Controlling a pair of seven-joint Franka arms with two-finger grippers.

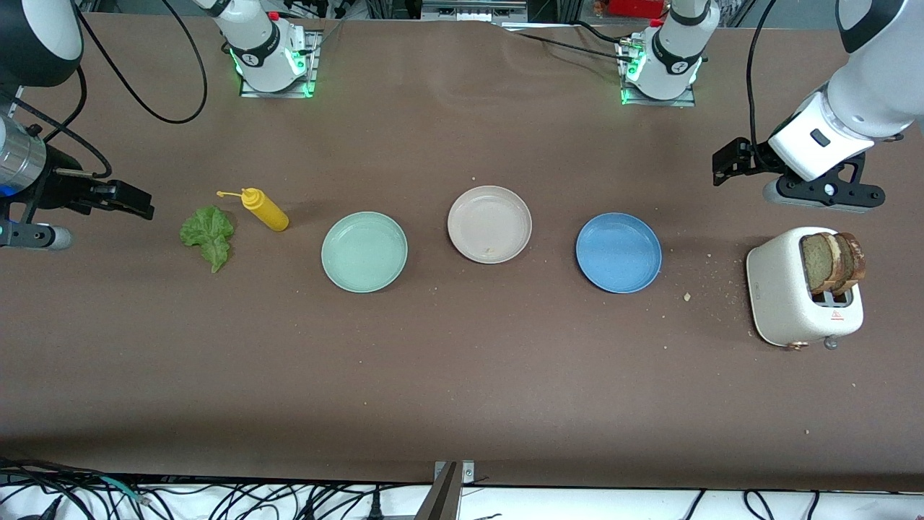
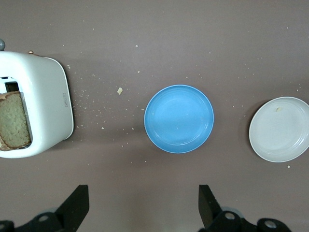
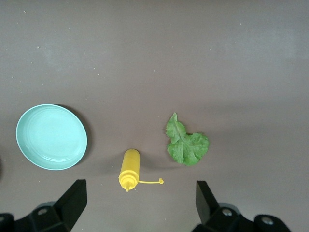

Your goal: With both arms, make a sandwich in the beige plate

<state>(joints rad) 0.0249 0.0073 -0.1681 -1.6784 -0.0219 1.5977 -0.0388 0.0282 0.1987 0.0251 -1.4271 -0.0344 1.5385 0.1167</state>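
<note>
The beige plate [image 1: 489, 224] [image 2: 280, 129] lies bare in the middle of the table, between a mint-green and a blue plate. Two tan bread slices [image 1: 830, 261] [image 2: 14, 121] stand upright in a white toaster [image 1: 783, 289] [image 2: 46, 106] at the left arm's end. A ruffled green lettuce leaf [image 1: 208, 235] [image 3: 187, 145] lies flat at the right arm's end. My left gripper [image 1: 728, 163] [image 2: 143, 205] hangs open and holds nothing, over bare table near the toaster. My right gripper [image 1: 128, 200] [image 3: 140, 199] also hangs open and holds nothing, over the table near the lettuce and bottle.
A yellow squeeze bottle [image 1: 265, 209] [image 3: 130, 169] lies on its side beside the lettuce. The mint-green plate [image 1: 364, 251] [image 3: 51, 137] and the blue plate [image 1: 619, 252] [image 2: 179, 118] flank the beige one. Crumbs are scattered around the toaster.
</note>
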